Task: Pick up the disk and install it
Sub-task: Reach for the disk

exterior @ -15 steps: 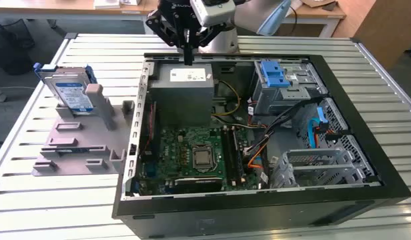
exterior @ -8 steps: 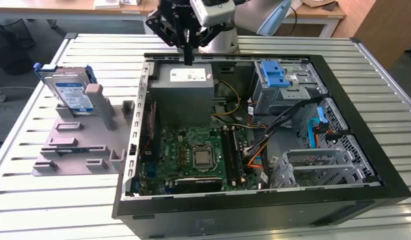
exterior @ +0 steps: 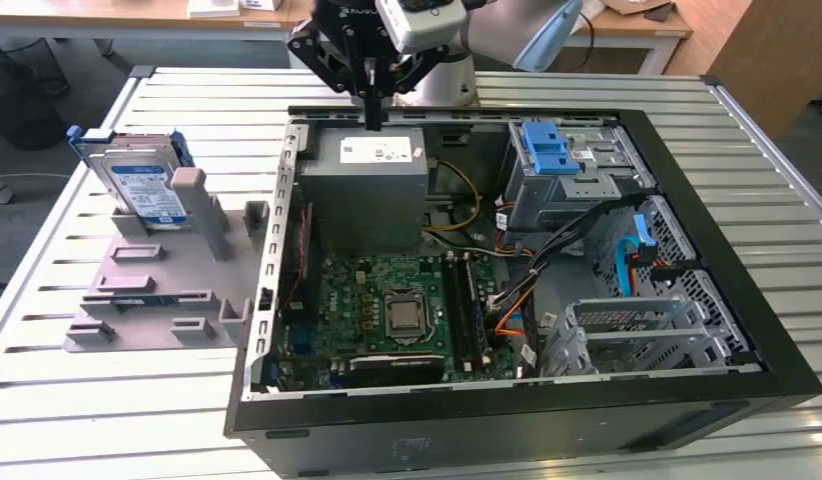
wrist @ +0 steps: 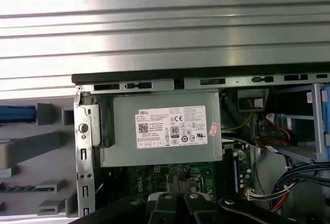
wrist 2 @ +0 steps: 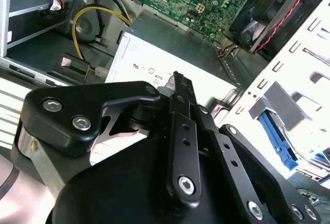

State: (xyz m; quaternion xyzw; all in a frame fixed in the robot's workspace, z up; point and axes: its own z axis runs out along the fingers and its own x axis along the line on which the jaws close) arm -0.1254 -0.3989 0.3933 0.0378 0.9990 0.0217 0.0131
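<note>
The disk (exterior: pixel 142 190), a silver drive with a white-and-blue label in a blue carrier frame, stands on edge in a grey holder (exterior: pixel 158 285) on the table, at the exterior view's left of the computer case. My gripper (exterior: pixel 374 120) hangs over the far edge of the case, just above the grey power-supply box (exterior: pixel 364 190), well away from the disk. Its black fingers are shut together with nothing between them, as both wrist views show, with the gripper (wrist 2: pixel 178 80) over the box's white label. The disk's blue edge (wrist: pixel 18 113) shows beside the case.
The open case (exterior: pixel 518 400) lies on a slatted metal table (exterior: pixel 785 170). Inside are the green motherboard (exterior: pixel 398 300), loose cables, and a grey metal drive bay with a blue latch (exterior: pixel 558 150) at the exterior view's far right. More metal cages (exterior: pixel 651 320) line that side.
</note>
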